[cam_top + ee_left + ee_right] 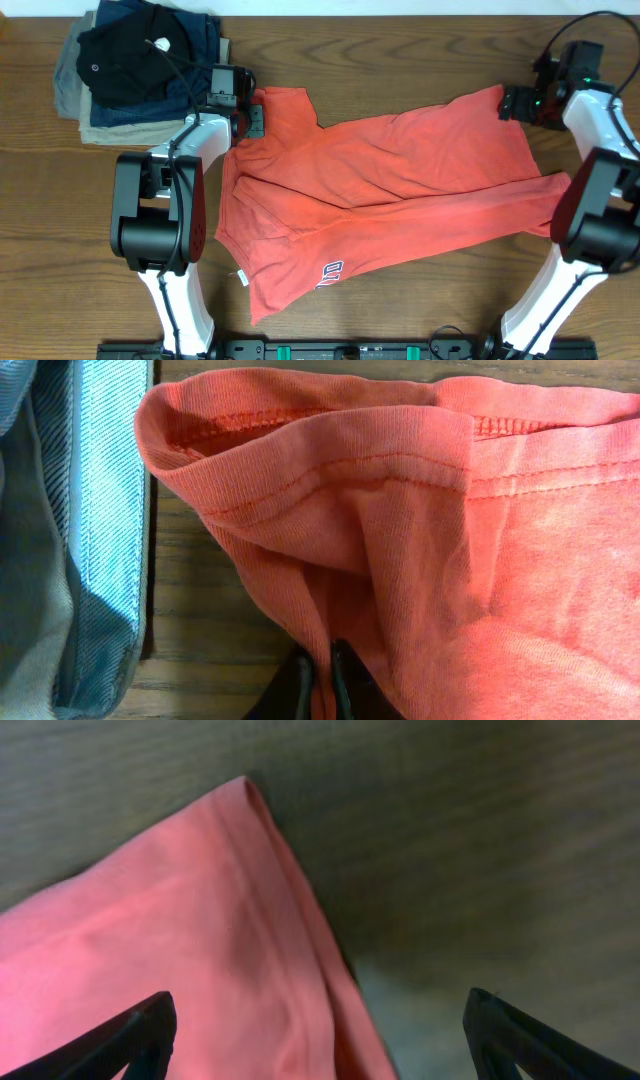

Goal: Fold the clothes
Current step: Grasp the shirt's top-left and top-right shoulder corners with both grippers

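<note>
Your left gripper (250, 120) is clamped shut on a thin fold of the coral-red T-shirt (400, 180) at the garment's far left end. The left wrist view shows the two dark fingertips (296, 685) pressed together with a ridge of red cloth pinched between them, and a stitched hem curls over just beyond the grip. Your right gripper (512, 103) stands wide open over the shirt's far right corner. In the right wrist view its black fingers (140, 1035) are set well apart at either side, and the pointed corner of red cloth runs up between them, nearer the left finger. Whether either finger touches the fabric cannot be told. The shirt lies rumpled across the middle of the wooden table (400, 40), stretched from one gripper to the other. Creases fan out from the left side, and the near left part lies flatter, with a small white print (331, 271) close to its near edge. A stack of folded garments (140, 70), black on top of blue and khaki, sits in the far left corner just beside the left gripper. Its blue denim layer (100, 530) shows at the left of that wrist view, close to the gathered sleeve, with a strip of bare wood between them.
</note>
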You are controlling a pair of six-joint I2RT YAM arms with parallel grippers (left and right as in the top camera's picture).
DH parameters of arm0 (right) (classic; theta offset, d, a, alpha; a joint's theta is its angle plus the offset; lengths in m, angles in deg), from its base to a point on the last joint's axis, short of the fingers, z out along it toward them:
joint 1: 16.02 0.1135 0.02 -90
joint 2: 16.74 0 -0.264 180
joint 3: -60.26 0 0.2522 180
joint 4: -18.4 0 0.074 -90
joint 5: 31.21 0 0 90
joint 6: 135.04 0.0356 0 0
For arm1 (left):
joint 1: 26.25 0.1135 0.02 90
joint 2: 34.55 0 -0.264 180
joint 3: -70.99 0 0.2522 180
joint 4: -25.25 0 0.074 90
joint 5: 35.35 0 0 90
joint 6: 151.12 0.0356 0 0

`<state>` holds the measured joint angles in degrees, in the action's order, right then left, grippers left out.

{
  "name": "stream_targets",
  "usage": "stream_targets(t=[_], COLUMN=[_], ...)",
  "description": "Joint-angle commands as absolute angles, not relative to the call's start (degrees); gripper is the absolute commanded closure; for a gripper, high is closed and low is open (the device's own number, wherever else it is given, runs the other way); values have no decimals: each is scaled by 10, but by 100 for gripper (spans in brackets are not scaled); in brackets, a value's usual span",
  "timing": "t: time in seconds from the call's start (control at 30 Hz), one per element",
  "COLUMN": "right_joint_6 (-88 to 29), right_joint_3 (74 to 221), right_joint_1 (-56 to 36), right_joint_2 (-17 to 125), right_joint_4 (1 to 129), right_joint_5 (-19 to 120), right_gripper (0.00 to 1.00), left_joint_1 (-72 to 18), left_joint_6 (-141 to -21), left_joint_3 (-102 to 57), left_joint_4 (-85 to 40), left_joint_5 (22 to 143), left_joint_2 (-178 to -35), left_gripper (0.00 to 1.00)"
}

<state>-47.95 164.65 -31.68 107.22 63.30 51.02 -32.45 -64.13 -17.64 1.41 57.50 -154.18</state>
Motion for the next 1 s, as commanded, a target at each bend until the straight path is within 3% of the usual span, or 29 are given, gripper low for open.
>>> stream_targets(t=[0.0,0.27,0.8,0.87,0.93,0.97], right_joint_6=[-511,-511,-509,-509,-498,-491], right_joint_3=[1663,1663,1663,1663,1663,1663], right_joint_1=[-302,-265,-265,-265,-264,-265], right_joint_2=[1091,1118,1160,1162,1162,1162], right_joint_4=[595,524,511,512,512,512], right_joint_5=[493,493,515,514,514,514], right_gripper=[11,12,14,25,52,59], left_joint_1=[-324,-324,-324,-324,-324,-324], left_joint_6=[-644,-644,-644,-644,-644,-645], left_joint_3=[-167,-167,-164,-164,-164,-164], left_joint_4=[-3,-3,-13,-13,-15,-15], left_joint_5=[578,578,578,578,583,588], left_joint_2=[-1563,-1563,-1563,-1563,-1562,-1562], left_gripper=[91,91,91,91,94,94])
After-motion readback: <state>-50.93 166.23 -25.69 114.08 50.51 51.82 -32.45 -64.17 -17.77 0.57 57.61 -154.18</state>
